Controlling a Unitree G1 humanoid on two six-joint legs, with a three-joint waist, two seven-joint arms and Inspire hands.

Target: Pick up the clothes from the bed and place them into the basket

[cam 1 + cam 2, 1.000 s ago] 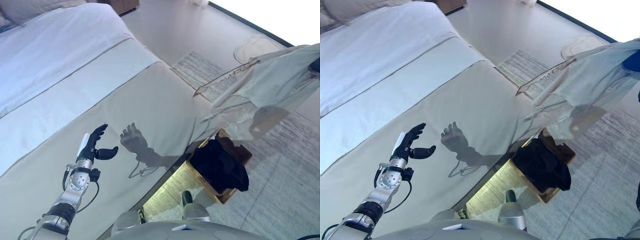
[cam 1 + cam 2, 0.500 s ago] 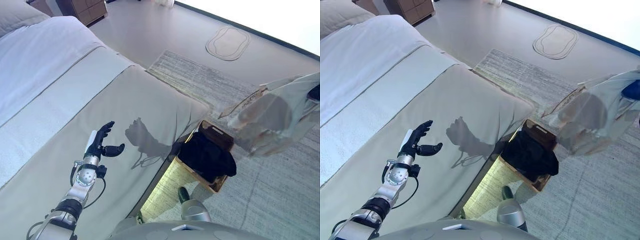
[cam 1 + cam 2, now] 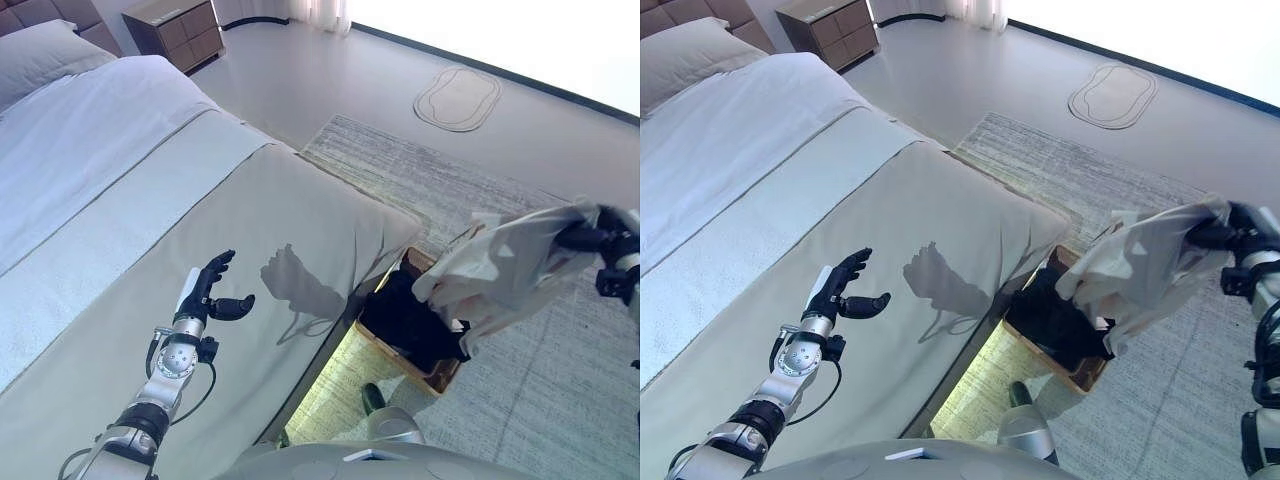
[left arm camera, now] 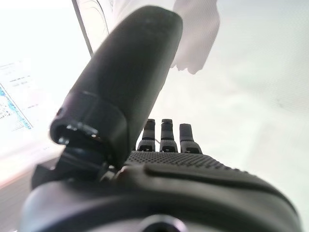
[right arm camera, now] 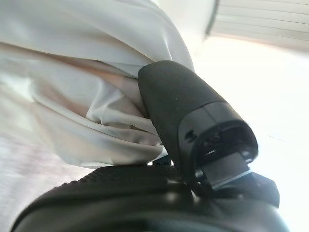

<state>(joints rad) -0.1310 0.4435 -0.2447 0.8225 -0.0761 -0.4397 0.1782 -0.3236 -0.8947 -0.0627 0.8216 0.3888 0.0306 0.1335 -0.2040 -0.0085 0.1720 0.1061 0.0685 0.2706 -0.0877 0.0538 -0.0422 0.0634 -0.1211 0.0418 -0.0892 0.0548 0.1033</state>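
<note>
Right hand point(image 3: 1225, 238) has its thumb and fingers pinched on a pale garment point(image 3: 1140, 272), which hangs bunched from it in the air, over the right edge of the basket point(image 3: 1077, 375) on the floor beside the bed point(image 3: 940, 200). Dark clothes point(image 3: 405, 318) already fill that basket (its wooden rim shows along several sides). Left hand point(image 3: 208, 293) hovers over the grey bedcover with fingers straight and relaxed, holding nothing. The carrying step looks nearly done; I judge the drop is what remains. For that the right hand needs to come a little further in so the cloth hangs fully over the basket's mouth, lower, then release, or part of the garment may drape over the rim onto the rug point(image 3: 560, 380).
</note>
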